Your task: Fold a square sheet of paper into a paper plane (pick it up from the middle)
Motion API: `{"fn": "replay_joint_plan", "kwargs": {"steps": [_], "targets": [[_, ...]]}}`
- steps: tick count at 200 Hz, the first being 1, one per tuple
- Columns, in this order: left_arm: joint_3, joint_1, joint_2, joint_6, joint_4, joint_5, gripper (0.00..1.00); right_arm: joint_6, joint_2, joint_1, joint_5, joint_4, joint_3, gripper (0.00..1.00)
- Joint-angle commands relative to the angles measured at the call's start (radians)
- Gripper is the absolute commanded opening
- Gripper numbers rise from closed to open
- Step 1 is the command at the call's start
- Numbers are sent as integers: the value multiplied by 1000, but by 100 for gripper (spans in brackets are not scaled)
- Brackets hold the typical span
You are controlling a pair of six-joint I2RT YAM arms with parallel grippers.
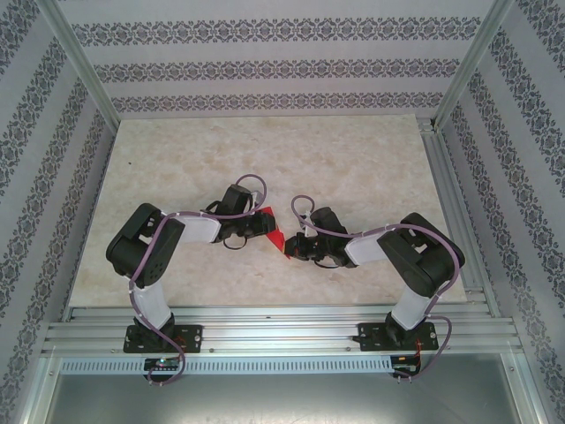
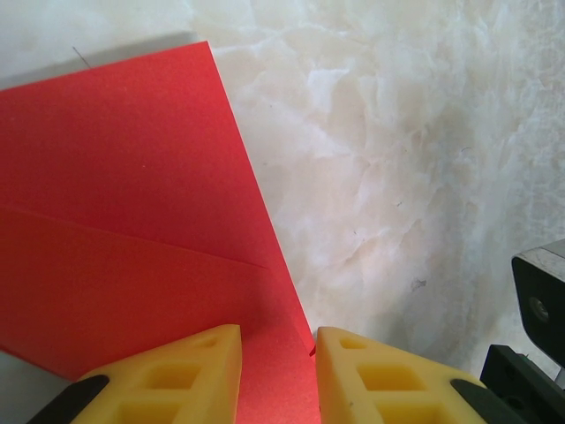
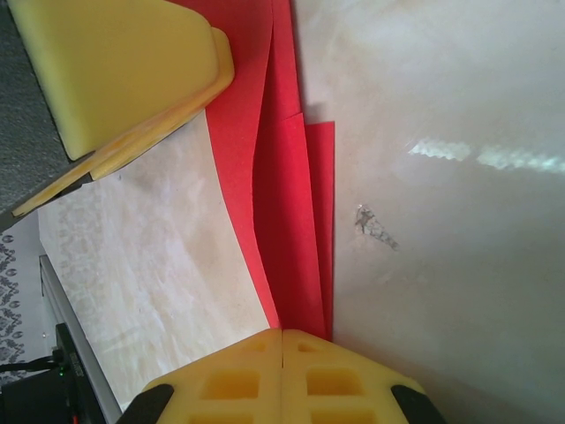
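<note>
The square sheet of thin bright red paper (image 3: 291, 177) is pinched in my right fingers (image 3: 296, 362). The two yellow pads are pressed flat against each other with no gap, and the folded layers come out from between them at one narrow end. I hold it there, I judge, so the layers cannot slide apart while the other side is worked. From that pinch the paper runs away in a long strip of two or three overlapping flaps. One side looks bowed up off the pale marbled desk (image 3: 459, 265), and the other lies close to it.

My left fingers (image 2: 225, 358) stand apart, with a clear gap between the yellow pads, and they grip nothing. The red paper passes through that gap. Its slanted edge ends right at the inner face of one pad, and a crease line crosses the sheet just ahead. Straddling it like this looks like the position for closing on the flap or running along the crease. I cannot tell whether the pads rest on the paper or hover over it.

Seen from above, both sets of fingers meet near the middle of the desk, tips facing, with the small red shape between them. It is partly folded and not yet a narrow dart, so I take the folding to be midway.
</note>
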Motion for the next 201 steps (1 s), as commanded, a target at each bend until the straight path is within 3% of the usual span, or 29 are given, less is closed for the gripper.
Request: {"fn": "replay_joint_plan", "kwargs": {"steps": [1,50,90,153,201], "targets": [[27,-5,29,28,-31,-17,30,-13,42,2,19,-88,-21,4],[40,-6,41,37,-93,-31,30,-36,-111,2,70,-144,9,20],[46,-6,45,41,-106,-19,30,-132,-229,29,194,-378,100,24],[46,-6,51,40,-108,-14,30,-140,-53,80,122,-357,242,17],[51,-6,53,41,-110,-12,30,-120,15,70,97,-318,226,14]]}}
